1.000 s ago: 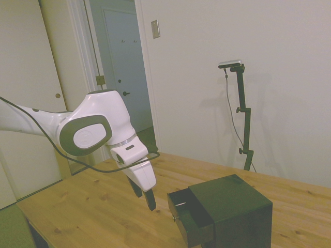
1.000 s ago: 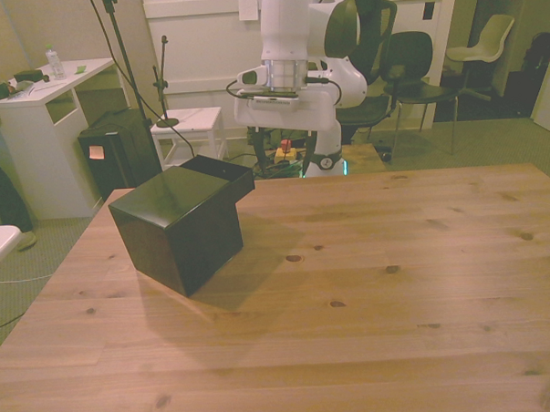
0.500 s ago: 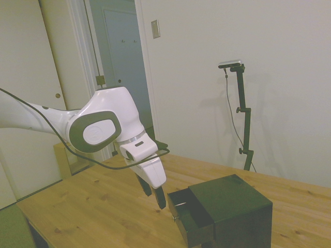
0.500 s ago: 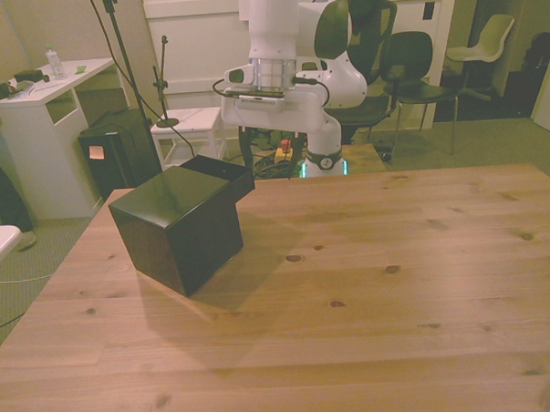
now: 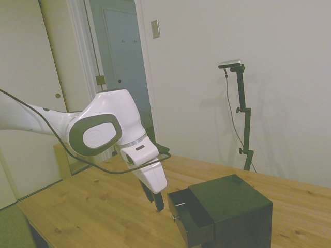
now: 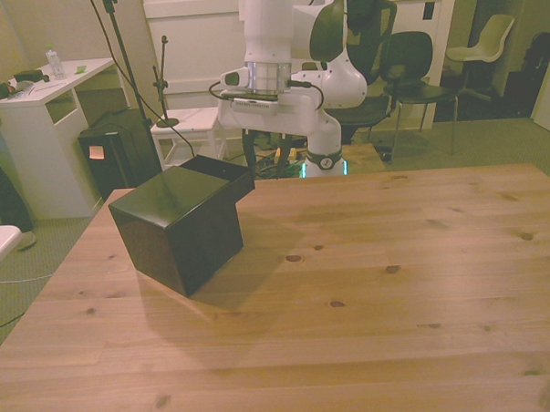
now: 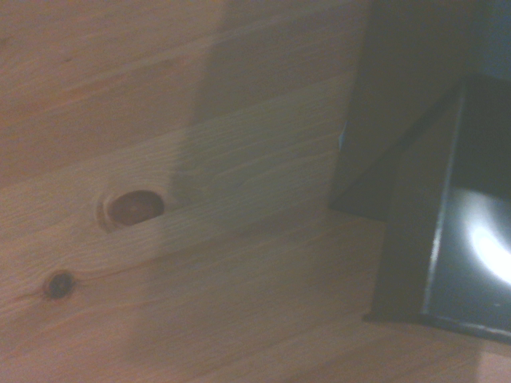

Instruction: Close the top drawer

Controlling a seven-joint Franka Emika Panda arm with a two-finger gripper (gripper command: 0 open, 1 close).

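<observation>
Top drawer point(image 5: 187, 213) is seen pulled out, just beside the gripper point(image 5: 156, 203); nothing is held, finger spacing cannot be told.

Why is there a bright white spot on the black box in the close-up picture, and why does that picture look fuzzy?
In the wrist view the white spot is glare on the shiny dark top drawer, and the whole picture is soft because the camera is so close. The side view is sharper, with the gripper beside the open drawer. The front view is dimmer and yellowish, and the cabinet throws a shadow on the table.
</observation>
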